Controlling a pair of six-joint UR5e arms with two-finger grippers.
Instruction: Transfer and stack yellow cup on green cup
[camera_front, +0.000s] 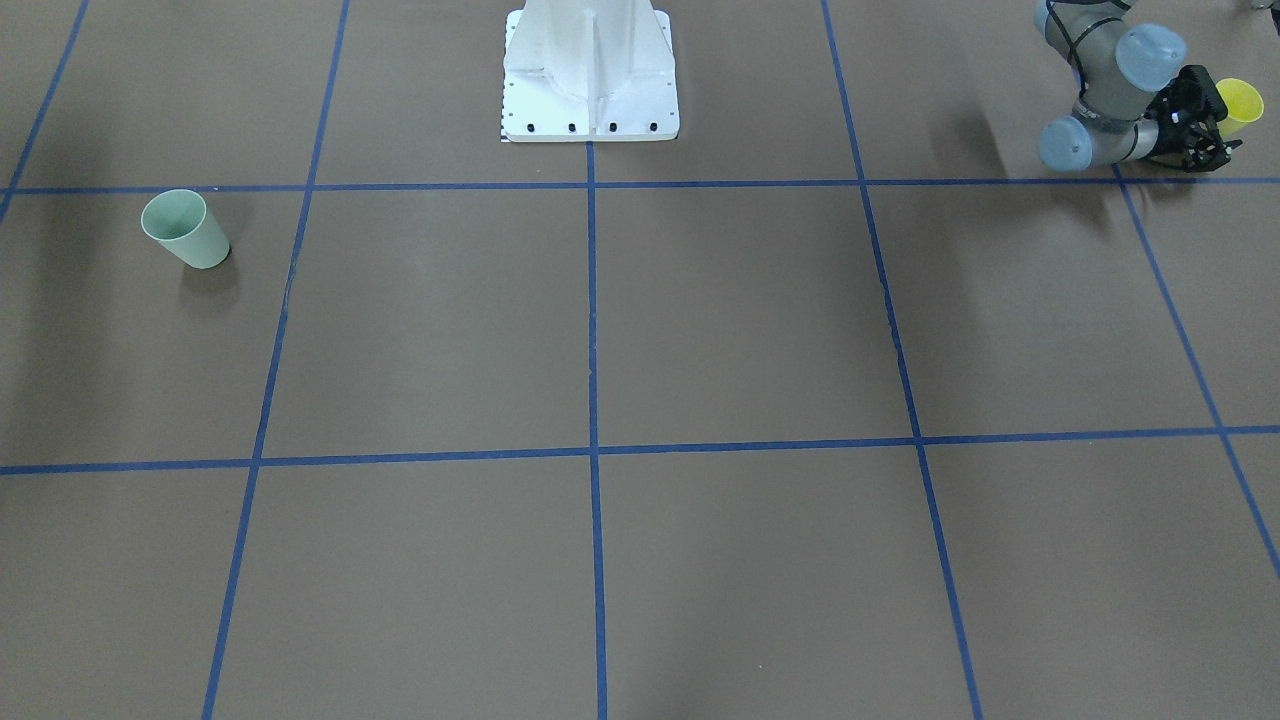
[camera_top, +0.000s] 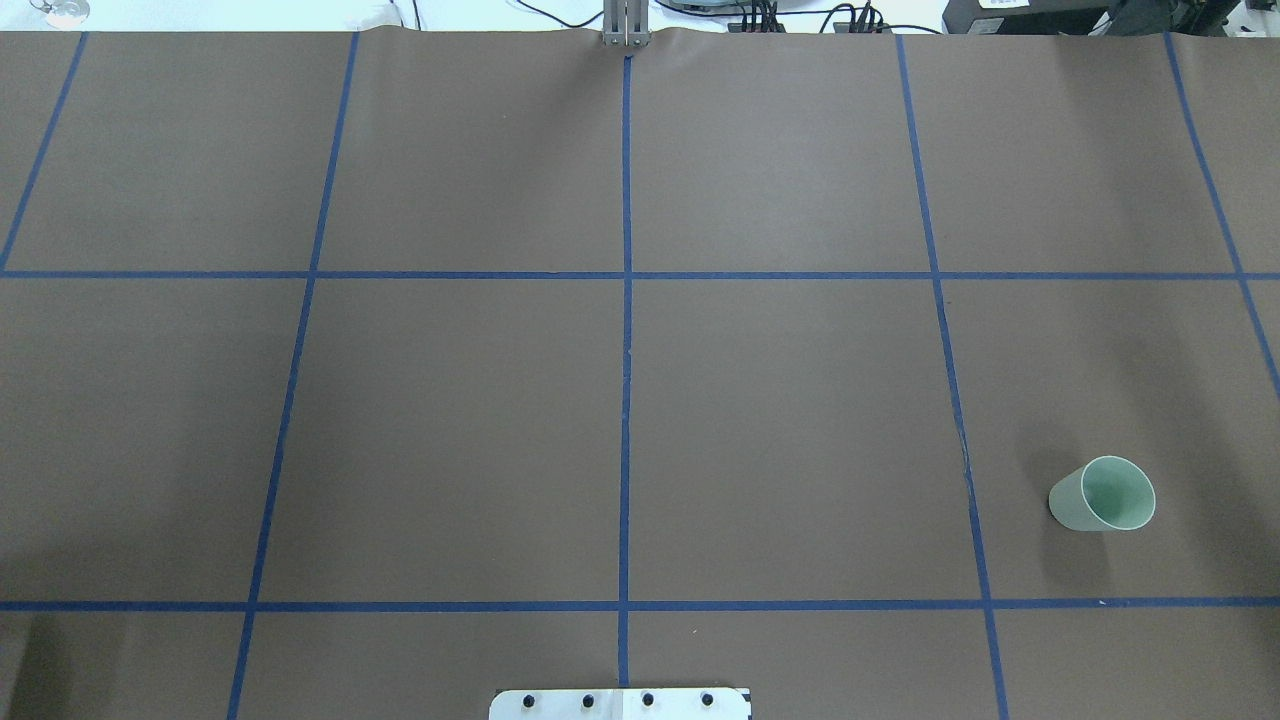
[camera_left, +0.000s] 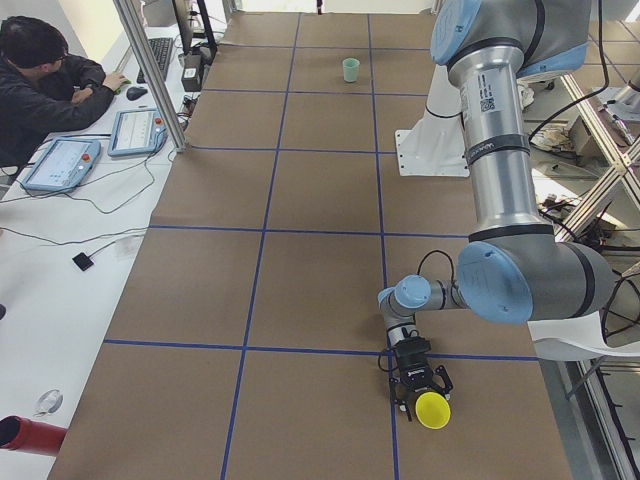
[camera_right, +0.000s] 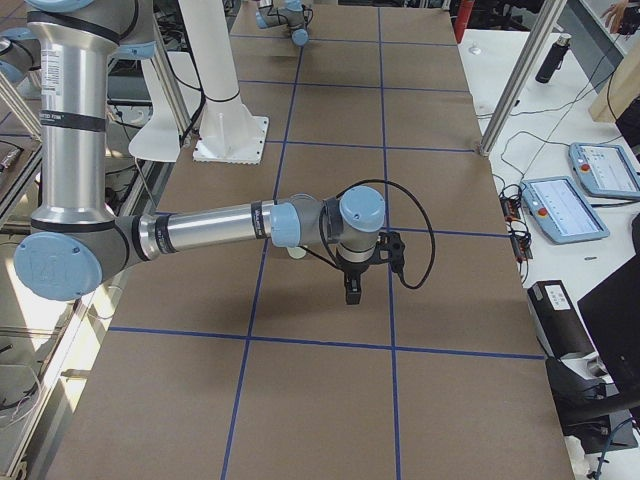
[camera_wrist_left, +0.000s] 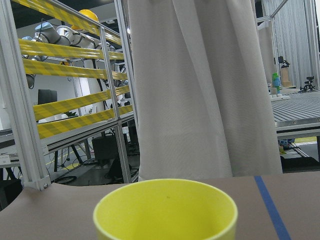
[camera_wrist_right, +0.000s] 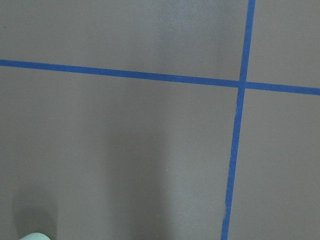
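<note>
Slippage is looming as the main hazard here. The yellow cup (camera_left: 433, 410) is showing upright at the far left end of the table (camera_front: 700, 330), right at the tips of the left gripper (camera_left: 421, 388). No view is showing whether those jaws are pressing on the cup's wall or merely standing beside it, so I cannot tell their state. A light, tapered tumbler is liable to be tipping or squirting free if the fingers are meeting it unevenly. The green cup (camera_top: 1103, 496) is standing well apart, near the opposite end, so the carry is looking long and is probably calling for a hand-over, where a mistimed release is risking a drop. The right gripper (camera_right: 351, 290) is hanging above the table, with only a sliver of the green cup at the edge of its wrist view, and I cannot tell how wide its jaws are standing. An off-centre descent is also threatening to topple the green cup.
</note>
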